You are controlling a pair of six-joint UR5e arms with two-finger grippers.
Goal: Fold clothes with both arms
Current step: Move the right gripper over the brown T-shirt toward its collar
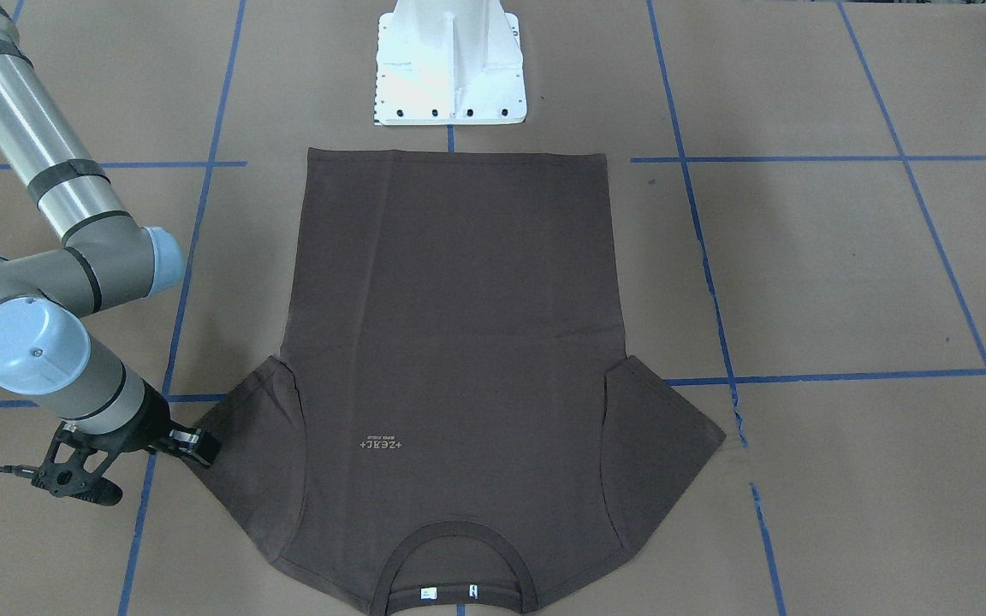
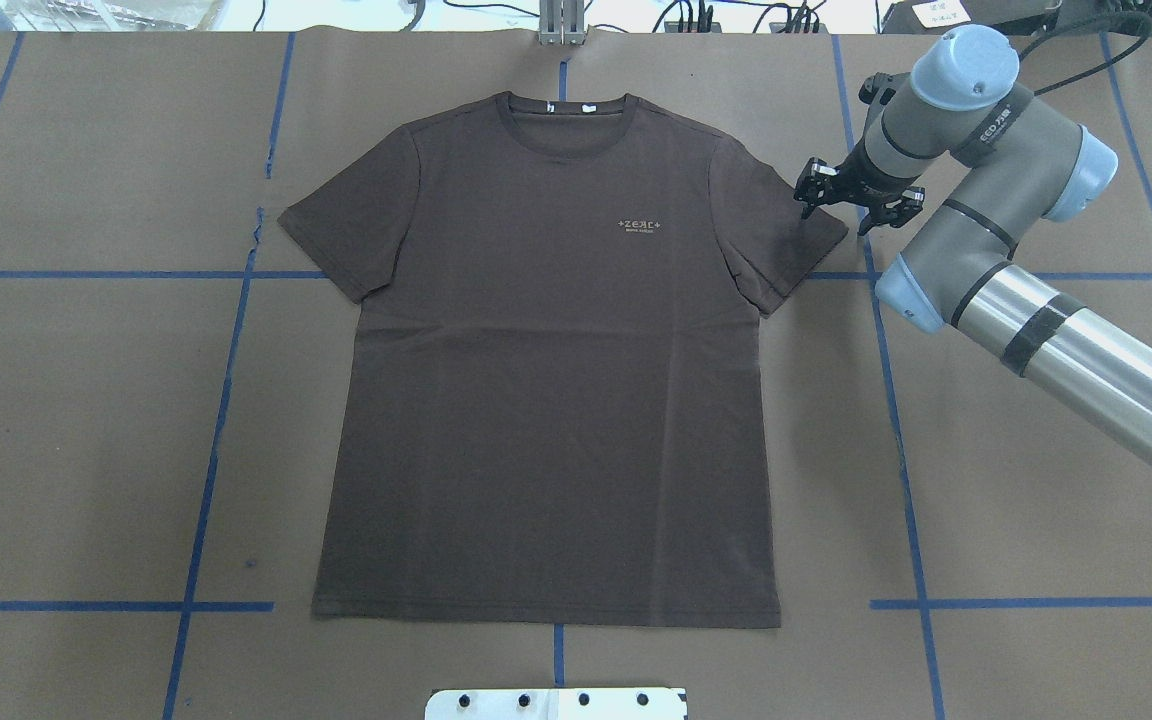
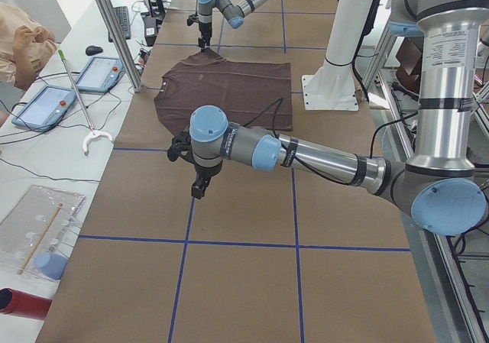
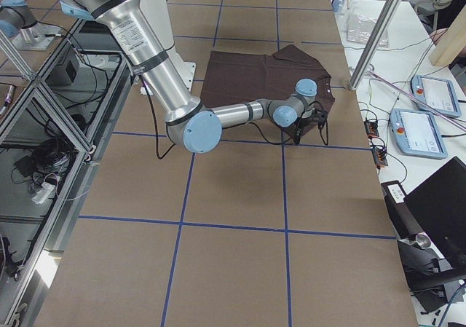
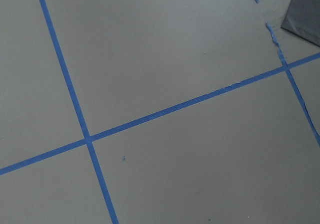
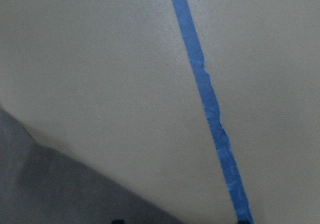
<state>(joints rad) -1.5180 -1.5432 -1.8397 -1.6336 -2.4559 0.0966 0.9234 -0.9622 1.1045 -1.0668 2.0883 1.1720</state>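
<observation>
The dark brown T-shirt [image 2: 546, 370] lies flat and spread out on the brown table, its collar [image 2: 563, 103] at the far edge from the robot. My right gripper [image 2: 856, 205] hovers low at the tip of the shirt's sleeve [image 2: 786, 240], pointing down, fingers spread and open, with the sleeve's edge between them; it also shows in the front-facing view as gripper [image 1: 193, 447]. The right wrist view shows sleeve cloth [image 6: 60, 189] at the lower left. My left gripper [image 3: 199, 189] hangs over bare table well away from the shirt; I cannot tell whether it is open or shut. The left wrist view catches only a shirt corner [image 5: 306, 9].
The white pedestal base [image 1: 450, 68] stands just behind the shirt's hem. Blue tape lines [image 2: 221, 400] grid the brown table. Beyond the table's far edge are metal posts [image 3: 114, 30], tablets [image 3: 95, 72], a red bottle [image 3: 23, 303] and a seated person [image 3: 23, 37].
</observation>
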